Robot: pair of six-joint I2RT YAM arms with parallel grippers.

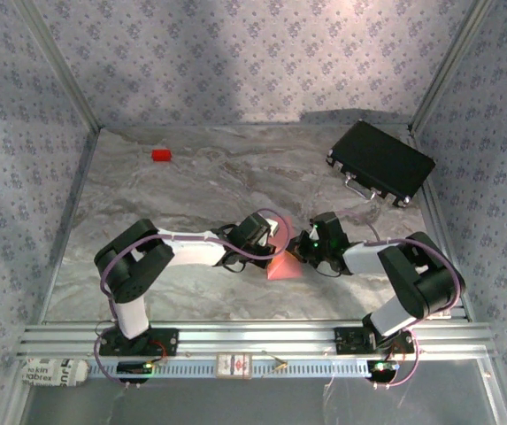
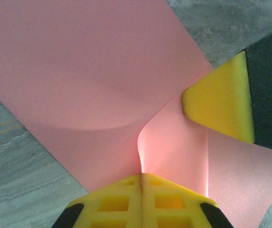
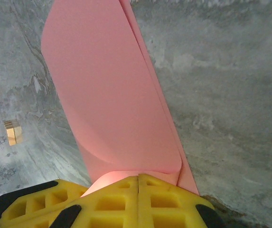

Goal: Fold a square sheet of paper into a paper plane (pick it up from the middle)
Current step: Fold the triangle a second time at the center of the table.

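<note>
Left jaws and right jaws are clamping the sheet [image 2: 79,71] — the case [image 1: 381,162] is sitting closed, well beyond them.

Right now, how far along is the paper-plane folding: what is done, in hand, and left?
Done: the thin salmon-pink paper sheet is bent over in a soft curve. In hand: the yellow left fingers and yellow right fingers, both shut, pinch it. Left: no pointed nose or wings show.

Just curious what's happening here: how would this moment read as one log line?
step: folding | paper: pink, curled | left gripper: shut on paper | right gripper: shut on paper | block, case: at back, apart
</note>
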